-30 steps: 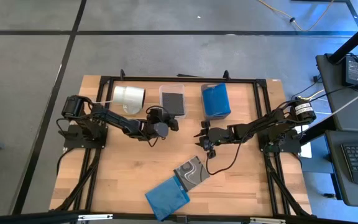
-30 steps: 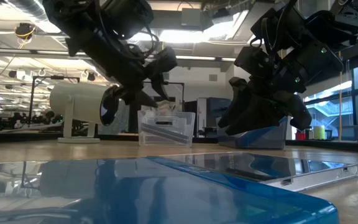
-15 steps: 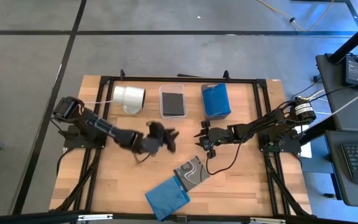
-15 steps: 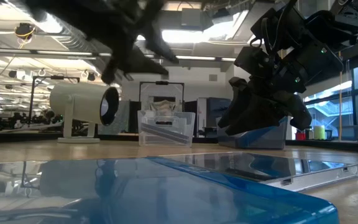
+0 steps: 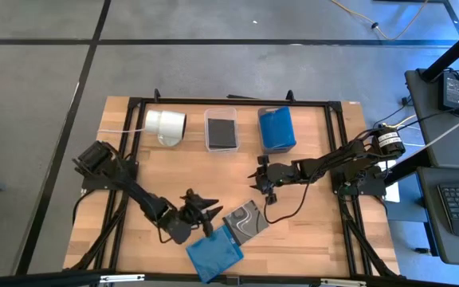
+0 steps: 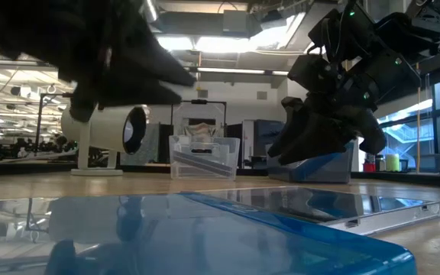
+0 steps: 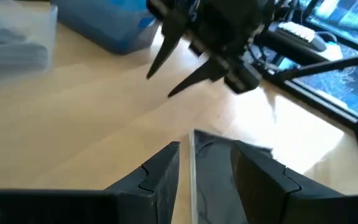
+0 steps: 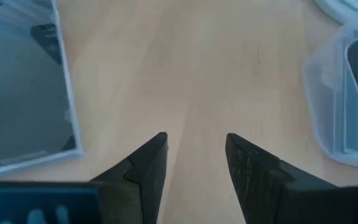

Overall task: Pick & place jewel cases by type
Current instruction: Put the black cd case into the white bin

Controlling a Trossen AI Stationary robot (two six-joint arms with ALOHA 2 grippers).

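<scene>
A dark jewel case with white swirl art (image 5: 245, 219) lies flat on the table near its front edge. A blue jewel case (image 5: 213, 253) lies just nearer, overlapping the dark case's corner. My left gripper (image 5: 212, 212) is open and hovers well above the table at the dark case's left side. In the left wrist view the case's edge (image 7: 194, 155) shows between the fingertips of my left gripper (image 7: 207, 158), and I see no touch. My right gripper (image 5: 253, 182) is open above bare wood, just beyond the dark case (image 8: 23, 106).
At the back stand a white cylinder (image 5: 166, 126), a clear tray (image 5: 221, 142) with a dark case in it, and a blue bin (image 5: 276, 129). A black frame (image 5: 229, 100) runs round the table. Bare wood lies left of the cases.
My left gripper has swung from beside the clear tray at the back toward the table's near edge, keeping its height and rolling, and now stands at the dark swirl case's left side. The cases have not moved.
</scene>
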